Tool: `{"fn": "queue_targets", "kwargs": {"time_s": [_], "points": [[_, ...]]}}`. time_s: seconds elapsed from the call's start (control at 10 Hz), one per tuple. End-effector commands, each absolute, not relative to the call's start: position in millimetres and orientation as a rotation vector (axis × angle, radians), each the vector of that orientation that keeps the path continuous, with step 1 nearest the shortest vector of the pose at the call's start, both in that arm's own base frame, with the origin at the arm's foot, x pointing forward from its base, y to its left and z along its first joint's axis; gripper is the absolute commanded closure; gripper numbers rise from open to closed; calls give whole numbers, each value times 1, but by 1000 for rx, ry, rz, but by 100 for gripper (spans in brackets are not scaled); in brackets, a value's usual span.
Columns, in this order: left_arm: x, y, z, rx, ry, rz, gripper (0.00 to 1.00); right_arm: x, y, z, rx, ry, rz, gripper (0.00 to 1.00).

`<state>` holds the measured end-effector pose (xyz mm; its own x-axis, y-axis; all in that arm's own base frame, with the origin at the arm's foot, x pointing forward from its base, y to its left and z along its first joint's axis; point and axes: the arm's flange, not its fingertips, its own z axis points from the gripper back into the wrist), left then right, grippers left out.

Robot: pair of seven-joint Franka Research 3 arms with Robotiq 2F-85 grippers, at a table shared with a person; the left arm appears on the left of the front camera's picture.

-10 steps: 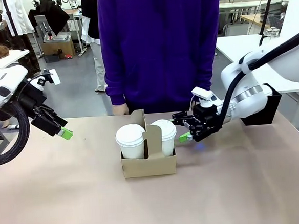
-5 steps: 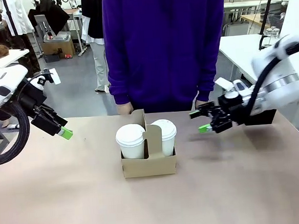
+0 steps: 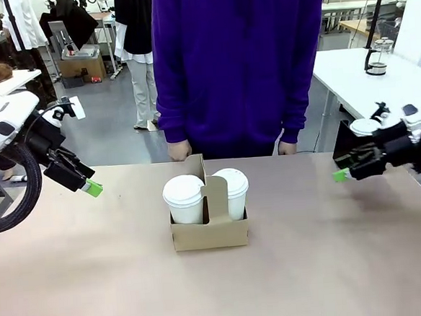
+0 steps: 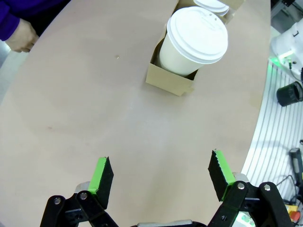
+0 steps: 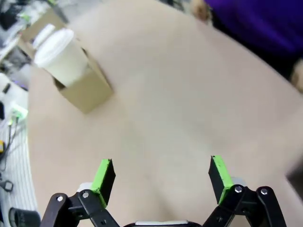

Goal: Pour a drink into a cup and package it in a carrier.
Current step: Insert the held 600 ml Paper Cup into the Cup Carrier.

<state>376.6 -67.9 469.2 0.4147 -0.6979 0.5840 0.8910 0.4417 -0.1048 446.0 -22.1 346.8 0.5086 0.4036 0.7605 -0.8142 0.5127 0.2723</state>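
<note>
The brown cardboard carrier (image 3: 208, 232) (image 4: 171, 80) (image 5: 87, 92) sits mid-table with its handle panel upright. Two white lidded cups stand in it: one in the left slot (image 3: 184, 199) (image 4: 194, 40), one in the right slot (image 3: 232, 192). The right wrist view shows both cups (image 5: 61, 56). Lids hide any drink. My left gripper (image 3: 90, 187) (image 4: 161, 175) hovers open over the table's left part, empty. Near the right edge, well clear of the carrier, my right gripper (image 3: 342, 174) (image 5: 161, 177) is open and empty too.
A person in a purple top stands at the far edge, one hand (image 3: 175, 152) behind the carrier, the other (image 3: 288, 147) to its right. A black box (image 3: 342, 151) sits behind my right gripper. A clear jug (image 3: 375, 58) stands on the white side table.
My right arm has drawn back to the right, from beside the right-hand cup to the table's right edge, jaws open throughout. The left arm has stayed still.
</note>
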Motion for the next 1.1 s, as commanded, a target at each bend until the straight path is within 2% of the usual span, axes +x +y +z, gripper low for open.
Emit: {"fn": "queue_targets", "kwargs": {"time_s": [0.0,0.4,1.0], "points": [[377,-68,469,-448,-510,-1043,0,429,-38,351,626,-601,655,0],[377,-68,469,-448,-510,-1043,0,418,-46,342,550,-643,585,0],[377,-68,469,-448,-510,-1043,0,419,-61,340,593,-620,612,0]]}}
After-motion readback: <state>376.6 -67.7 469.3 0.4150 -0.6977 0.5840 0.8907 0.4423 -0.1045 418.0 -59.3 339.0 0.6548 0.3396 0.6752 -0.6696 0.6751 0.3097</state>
